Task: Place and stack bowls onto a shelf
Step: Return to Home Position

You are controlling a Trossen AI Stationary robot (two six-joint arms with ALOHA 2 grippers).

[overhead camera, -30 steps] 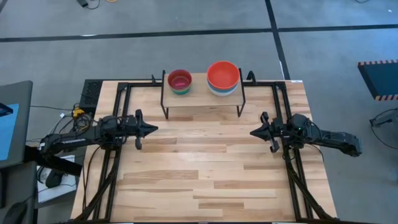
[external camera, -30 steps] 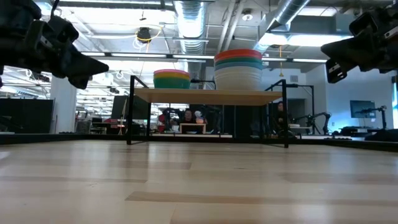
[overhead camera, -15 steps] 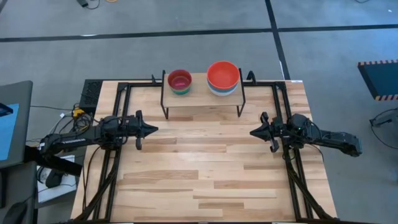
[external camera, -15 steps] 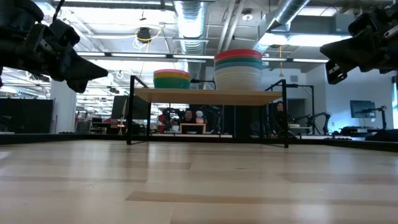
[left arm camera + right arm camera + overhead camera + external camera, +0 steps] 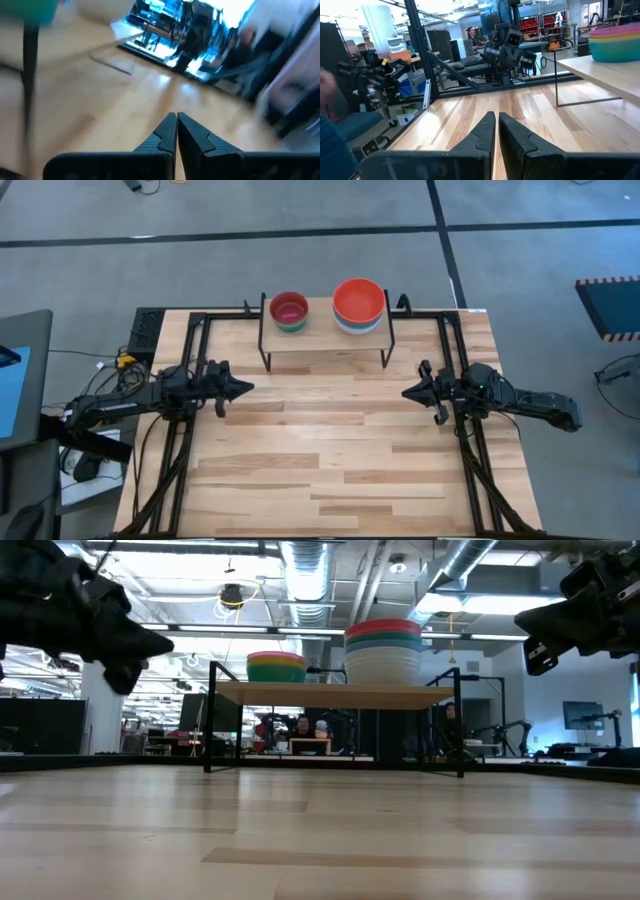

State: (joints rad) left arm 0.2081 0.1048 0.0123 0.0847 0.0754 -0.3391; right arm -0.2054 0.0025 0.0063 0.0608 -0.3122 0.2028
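Left tool [image 5: 248,388] and right tool [image 5: 406,392] are both closed and empty; the stacked bowls [image 5: 358,304] look light, rigid and slick, so grip a rim.

The counter [image 5: 330,450] lies bare between my left tool [image 5: 243,388] and my right tool [image 5: 408,392], both pinched closed above the wood. At its far edge the shelf [image 5: 322,338] blocks the way, carrying the smaller bowl stack [image 5: 289,311] and the larger bowl stack [image 5: 359,304] with a narrow gap between them. Under its plank, between the black legs [image 5: 210,720], the passage is open.
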